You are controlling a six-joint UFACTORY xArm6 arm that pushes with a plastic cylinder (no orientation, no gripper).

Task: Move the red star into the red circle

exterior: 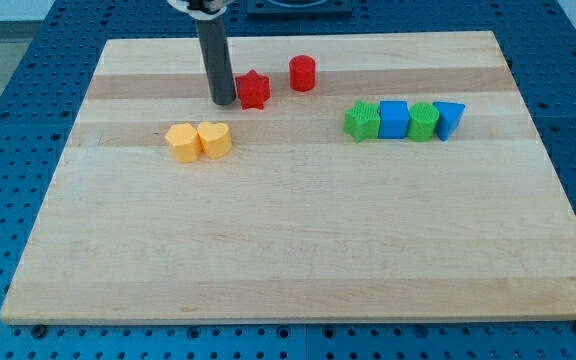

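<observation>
The red star (255, 90) lies on the wooden board near the view's top centre. The red circle (302, 73), a short red cylinder, stands up and to the right of it, a small gap apart. My tip (224, 101) sits right at the star's left side, touching it or nearly so. The dark rod rises from there to the view's top edge.
A yellow hexagon (181, 142) and a yellow heart (215, 139) sit side by side below and left of my tip. At the right, a row holds a green block (362, 121), a blue cube (394, 119), a green block (423, 122) and a blue triangle (449, 118).
</observation>
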